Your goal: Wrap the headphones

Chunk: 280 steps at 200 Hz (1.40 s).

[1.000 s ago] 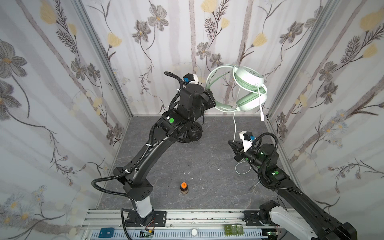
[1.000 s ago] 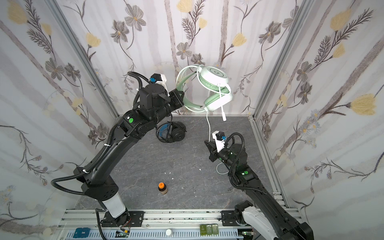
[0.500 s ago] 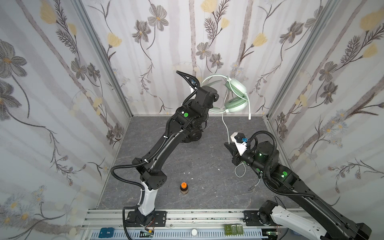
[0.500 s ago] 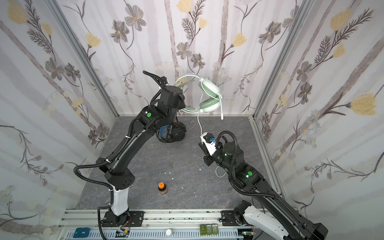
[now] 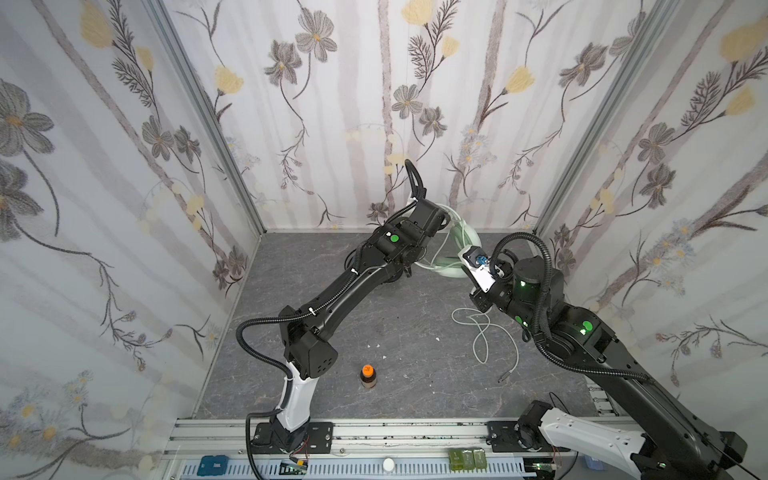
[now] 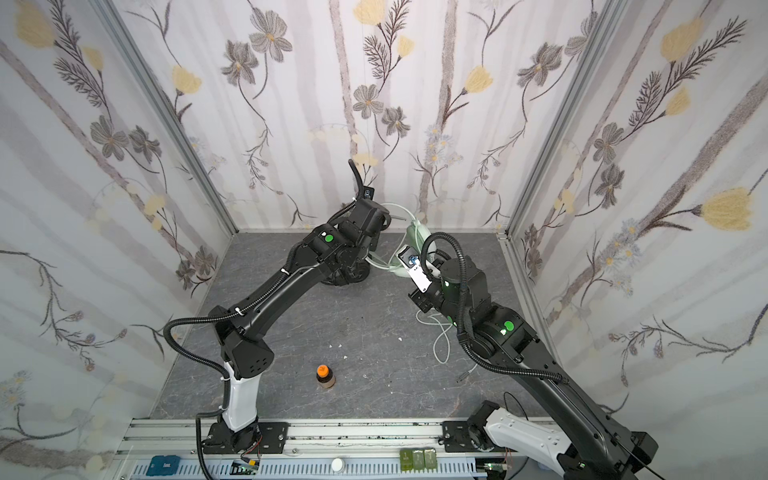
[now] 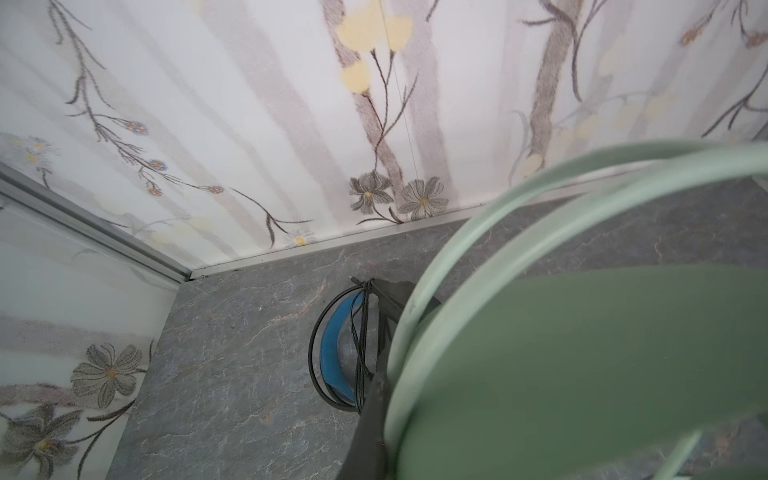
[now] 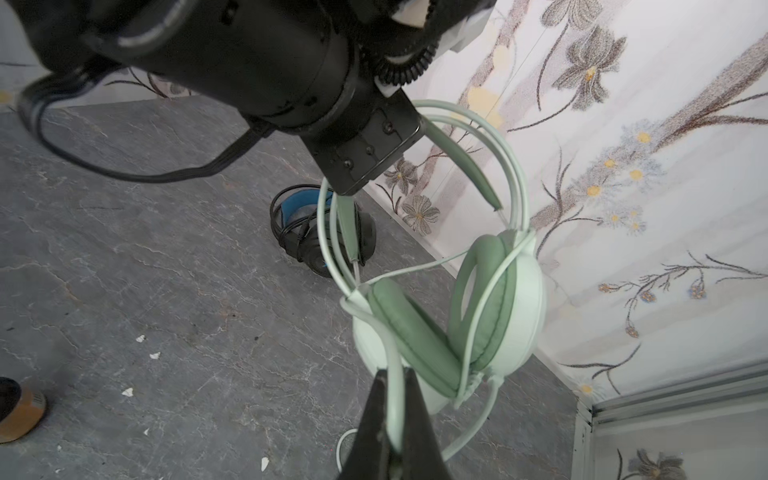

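My left gripper (image 8: pixel 365 166) is shut on the dark green headband strap of the mint green headphones (image 8: pixel 457 324) and holds them hanging near the back wall, low over the floor (image 5: pixel 451 266). In the left wrist view the strap (image 7: pixel 582 374) fills the near side beside one dark finger (image 7: pixel 370 419). My right gripper (image 8: pixel 394 374) is shut on their pale cable just under the ear cups. The rest of the cable (image 5: pixel 482 332) lies looped on the floor. The black headphones (image 8: pixel 299 232), with a blue inner band (image 7: pixel 332 353), lie on the floor behind, partly hidden under the left arm (image 6: pixel 353 277).
A small orange-capped bottle (image 5: pixel 368 376) stands on the grey floor toward the front. The cable's plug (image 5: pixel 505 378) lies at the front right. Flowered walls close the back and both sides. A few white crumbs (image 5: pixel 376 345) dot the floor.
The left arm has brought the mint headphones down from high against the back wall to just above the floor. The right gripper has stayed shut on the cable and moved toward the back.
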Motion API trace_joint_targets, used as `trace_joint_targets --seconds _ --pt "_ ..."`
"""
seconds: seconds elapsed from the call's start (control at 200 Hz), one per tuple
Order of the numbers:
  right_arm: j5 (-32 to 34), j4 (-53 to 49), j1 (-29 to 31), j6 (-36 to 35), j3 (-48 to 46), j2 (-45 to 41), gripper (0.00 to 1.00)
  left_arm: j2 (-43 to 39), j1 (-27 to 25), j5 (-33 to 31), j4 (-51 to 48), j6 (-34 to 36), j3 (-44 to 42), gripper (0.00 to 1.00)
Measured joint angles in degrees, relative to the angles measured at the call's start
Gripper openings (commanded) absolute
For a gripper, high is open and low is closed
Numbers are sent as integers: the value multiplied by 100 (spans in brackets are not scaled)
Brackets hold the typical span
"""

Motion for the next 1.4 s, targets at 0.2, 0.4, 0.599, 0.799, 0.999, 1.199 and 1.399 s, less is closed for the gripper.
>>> trace_joint_targets --seconds 0.2,0.4,0.599,0.799,0.999,1.199,1.399 --pt "153 -181 -116 -177 280 280 0 -713 -76 608 61 275 -1174 0" --pt "149 -297 -273 -219 295 391 1 -1281 -57 1460 109 531 -1770 0" --pt "146 -280 -304 -221 269 374 4 -1552 -46 2223 72 555 -2017 0" --pt "297 -55 -334 -221 -4 203 10 -1812 -9 2492 33 553 -2173 0" --pt "579 258 -369 -216 -295 52 14 -1884 -4 2608 -59 562 -2094 0" --pt "619 562 -468 -146 -505 -11 21 -1897 -2 2826 -407 686 -1801 0" --pt "560 809 -682 26 -719 -111 25 -1998 37 3001 -660 697 -1572 0"
